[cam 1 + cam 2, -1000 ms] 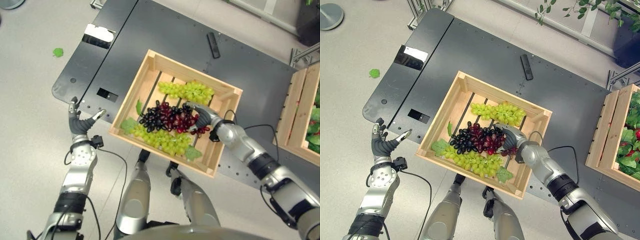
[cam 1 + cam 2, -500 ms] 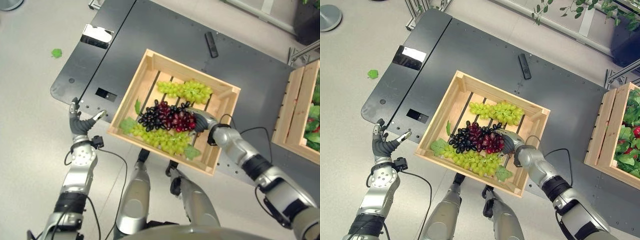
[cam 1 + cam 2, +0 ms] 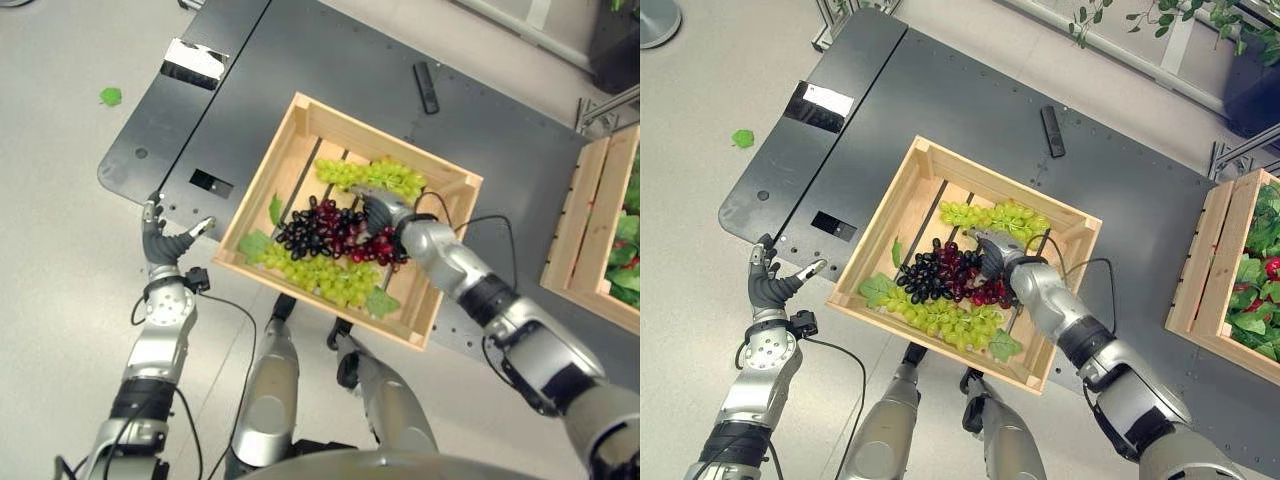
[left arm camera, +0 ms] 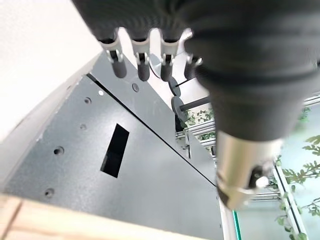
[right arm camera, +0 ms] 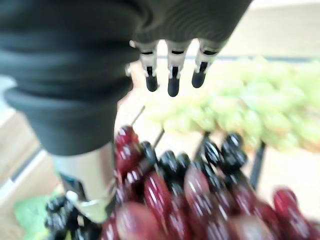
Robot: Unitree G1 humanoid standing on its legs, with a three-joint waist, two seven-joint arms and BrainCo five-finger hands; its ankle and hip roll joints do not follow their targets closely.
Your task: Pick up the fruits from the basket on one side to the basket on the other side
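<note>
Right wrist view: my right hand [image 5: 170,75], fingers straight and holding nothing, hovers over the dark grape bunch [image 3: 950,275] in the near wooden crate [image 3: 1065,215]. I judge it soft, loose, bruisable; grasp near the stem. Left hand [image 3: 165,243] idles, relaxed.

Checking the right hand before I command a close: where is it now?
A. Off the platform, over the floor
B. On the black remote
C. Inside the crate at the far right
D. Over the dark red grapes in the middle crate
D: the right hand sits over the dark red grapes in the wooden crate, fingers straight, nothing held.
</note>
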